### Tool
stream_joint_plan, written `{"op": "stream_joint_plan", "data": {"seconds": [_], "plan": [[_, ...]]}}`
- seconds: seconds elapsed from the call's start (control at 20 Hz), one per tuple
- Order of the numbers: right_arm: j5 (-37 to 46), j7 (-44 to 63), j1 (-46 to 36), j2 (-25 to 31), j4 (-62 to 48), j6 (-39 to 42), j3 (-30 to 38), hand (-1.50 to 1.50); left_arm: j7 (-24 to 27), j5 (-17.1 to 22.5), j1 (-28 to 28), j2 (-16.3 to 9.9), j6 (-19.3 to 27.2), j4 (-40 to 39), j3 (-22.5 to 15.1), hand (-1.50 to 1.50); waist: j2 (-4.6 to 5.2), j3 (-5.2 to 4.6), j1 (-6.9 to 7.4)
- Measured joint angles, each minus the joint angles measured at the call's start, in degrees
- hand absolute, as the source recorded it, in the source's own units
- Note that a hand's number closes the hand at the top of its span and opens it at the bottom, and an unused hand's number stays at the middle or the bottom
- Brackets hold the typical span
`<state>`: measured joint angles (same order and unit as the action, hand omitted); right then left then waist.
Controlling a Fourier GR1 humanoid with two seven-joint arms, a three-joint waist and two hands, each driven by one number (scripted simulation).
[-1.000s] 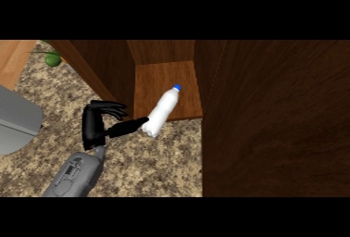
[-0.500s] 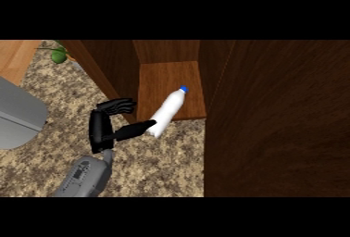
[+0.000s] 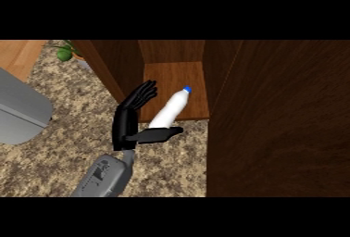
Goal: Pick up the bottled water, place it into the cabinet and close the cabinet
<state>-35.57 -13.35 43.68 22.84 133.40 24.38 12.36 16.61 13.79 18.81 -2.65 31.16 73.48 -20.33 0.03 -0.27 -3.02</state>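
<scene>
The water bottle (image 3: 171, 109), white with a blue cap, lies tilted on the front edge of the open cabinet's wooden shelf (image 3: 167, 76), cap pointing into the cabinet. My left hand (image 3: 130, 118) stands just left of it, open, with its fingers straight and pointing away from me. The thumb sticks out to the right under the bottle's base; I cannot tell whether it touches. My right hand does not show.
A wide dark wooden cabinet door (image 3: 280, 129) fills the right side, beside the shelf. The cabinet's left wall (image 3: 113, 65) rises behind my fingers. A grey rounded object (image 3: 17, 113) sits at the left on the speckled counter (image 3: 61, 152). A green plant (image 3: 65, 51) is at the back left.
My left hand's fingers have straightened and stretched up beside the bottle. The whole scene has slid right in the view. The bottle stays on the shelf edge.
</scene>
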Motion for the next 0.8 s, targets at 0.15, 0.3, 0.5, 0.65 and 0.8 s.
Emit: {"op": "stream_joint_plan", "data": {"seconds": [0.15,0.3,0.5,0.65,0.8], "plan": [[-0.2,0.3,1.6,-0.3,0.6,-0.3,0.6,-1.50,2.2,2.8,0.3,1.4,-0.8,2.1,-3.7,-1.50,-0.11,0.05,0.45],[-0.4,1.4,1.4,-0.6,0.9,-1.5,1.1,-1.50,4.1,4.5,-1.6,2.0,-1.3,4.7,-6.9,-1.50,-0.13,0.11,1.33],[-0.7,2.2,1.4,-0.7,1.1,-1.2,2.7,-1.50,5.8,6.0,-5.7,2.4,-2.4,8.1,-10.4,1.50,-0.19,0.16,1.96],[-0.7,2.3,1.9,-1.1,1.1,0.2,2.4,1.50,7.6,6.1,-9.8,2.1,-4.8,9.8,-13.2,1.50,-0.21,0.19,2.19],[-0.7,2.8,2.1,-0.5,1.1,1.8,2.3,1.50,7.1,6.3,-13.6,-0.7,-7.1,14.2,-14.8,1.50,-0.25,0.20,2.49]]}}
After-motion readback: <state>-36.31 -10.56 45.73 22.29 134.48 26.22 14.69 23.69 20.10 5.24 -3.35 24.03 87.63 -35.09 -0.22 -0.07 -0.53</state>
